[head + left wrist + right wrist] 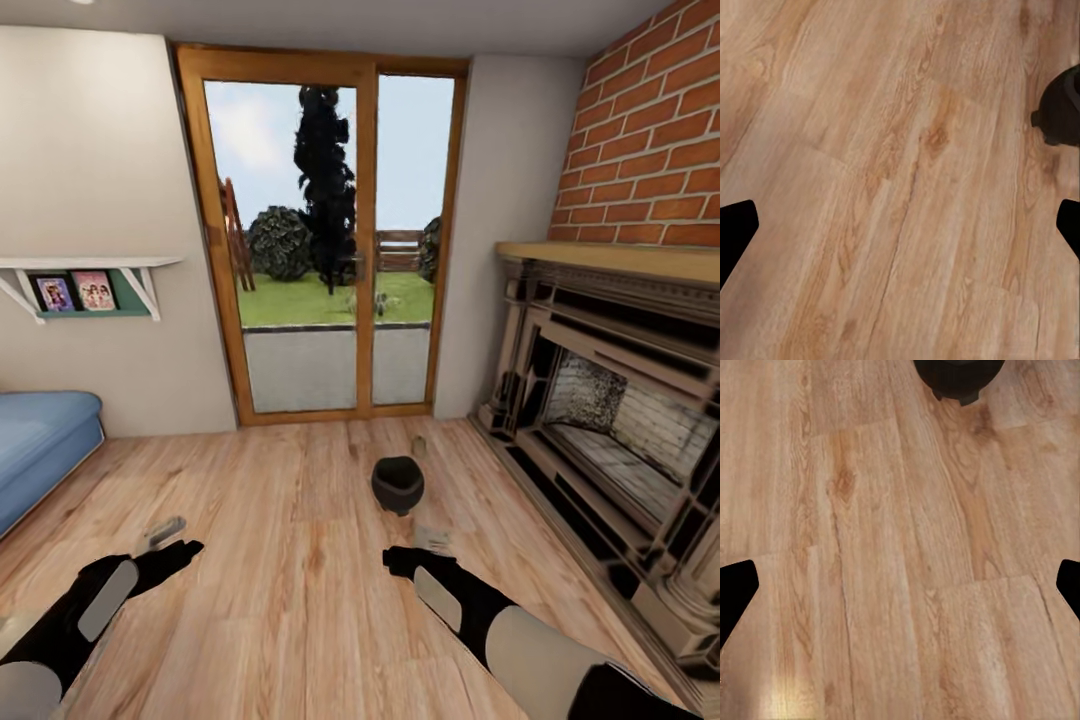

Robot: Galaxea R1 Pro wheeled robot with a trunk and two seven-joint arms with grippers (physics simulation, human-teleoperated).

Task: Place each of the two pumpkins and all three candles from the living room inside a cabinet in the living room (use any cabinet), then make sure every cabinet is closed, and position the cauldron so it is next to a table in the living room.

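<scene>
No words, numbers, brand marks or signs can be read anywhere in these views. The two small framed pictures on the white wall shelf carry colourful figures, and there may be lettering on them, but they are too small and blurred to make out any. The cauldron, the fireplace surround, the glass door frame and the wooden floor bear no legible marking.
</scene>
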